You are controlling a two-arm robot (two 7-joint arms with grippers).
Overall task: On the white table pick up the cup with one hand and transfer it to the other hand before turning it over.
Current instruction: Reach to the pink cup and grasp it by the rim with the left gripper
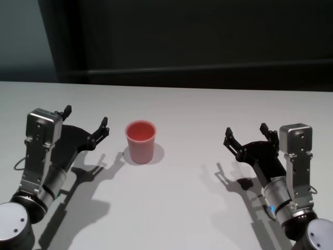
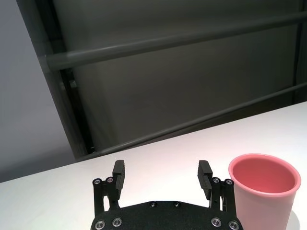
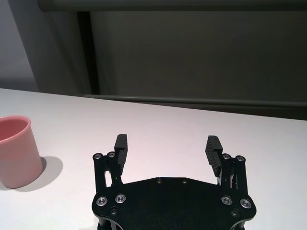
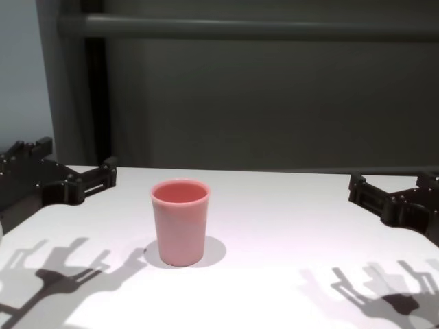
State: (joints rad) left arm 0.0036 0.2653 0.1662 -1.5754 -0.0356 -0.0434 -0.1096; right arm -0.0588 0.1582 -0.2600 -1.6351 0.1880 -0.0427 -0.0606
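The pink cup [image 1: 140,141] stands upright, mouth up, on the white table [image 1: 182,208], left of centre. My left gripper [image 1: 87,117] is open and empty, just to the left of the cup, with its nearer fingertip a short gap from the cup's wall. In the left wrist view the cup [image 2: 264,191] sits beside one finger of the left gripper [image 2: 161,170], outside the jaws. My right gripper [image 1: 245,130] is open and empty, well to the right of the cup. The right wrist view shows the right gripper [image 3: 167,146] with the cup [image 3: 17,158] far off. The chest view shows the cup [image 4: 180,223].
A dark wall with horizontal rails [image 4: 240,27] runs behind the table's far edge [image 1: 208,89]. Nothing else lies on the table besides the arms' shadows.
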